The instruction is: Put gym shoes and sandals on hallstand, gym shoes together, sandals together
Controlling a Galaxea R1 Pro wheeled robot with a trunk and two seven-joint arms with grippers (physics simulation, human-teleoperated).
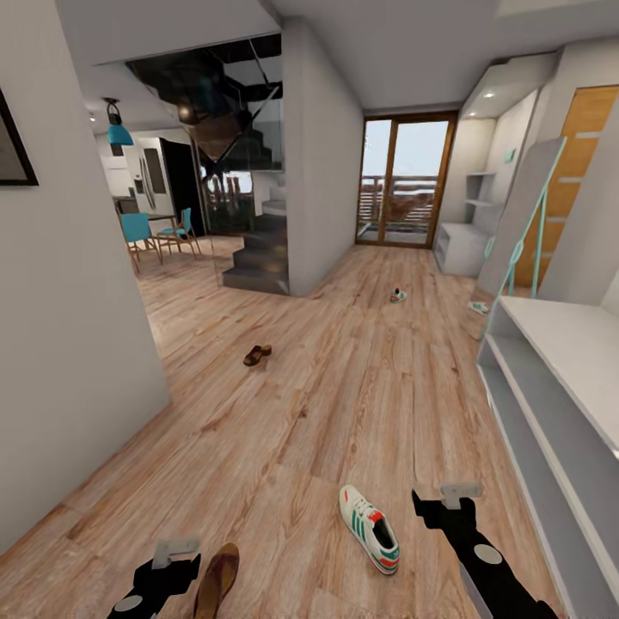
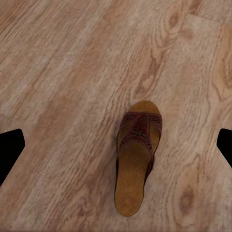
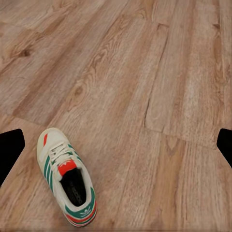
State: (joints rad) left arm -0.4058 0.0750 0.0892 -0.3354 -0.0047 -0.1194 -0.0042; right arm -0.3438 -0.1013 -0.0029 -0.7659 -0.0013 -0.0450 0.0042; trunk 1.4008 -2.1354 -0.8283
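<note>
- The corridor floor [image 1: 284, 413], light wood plank, stretches ahead of me to a glazed door at the far end.
- The hallstand [image 1: 464, 248] stands well down the corridor on the right wall, pale grey, beside that door. Nothing I can make out sits on it.
- A longer white shelf unit [image 1: 559, 378] runs along the right wall close to me.
- My right gripper [image 1: 436, 499] hangs low over the floor, just beside the near gym shoe on its right. In its wrist view the two finger tips sit at opposite edges with the near gym shoe on the floor between, so the jaws are spread wide and hold nothing.
- My left gripper [image 1: 176, 554] hovers at the bottom left, just beside the near sandal. Its wrist view shows the same wide spread, nothing held.
- The near gym shoe [image 1: 369, 528] lies flat on the floor between the two arms, nearer the right one, sole down, toe pointing away from me.
- The near sandal [image 1: 217, 580] lies on the floor at the bottom of the head view, footbed up; the left wrist camera sees it [image 2: 137, 159] between the spread fingers, untouched.
- The far sandal [image 1: 256, 354] lies mid-corridor to the left, well apart from the rest.
- The far gym shoe [image 1: 397, 295] lies on the floor further down, near the hallstand but not on it.
</note>
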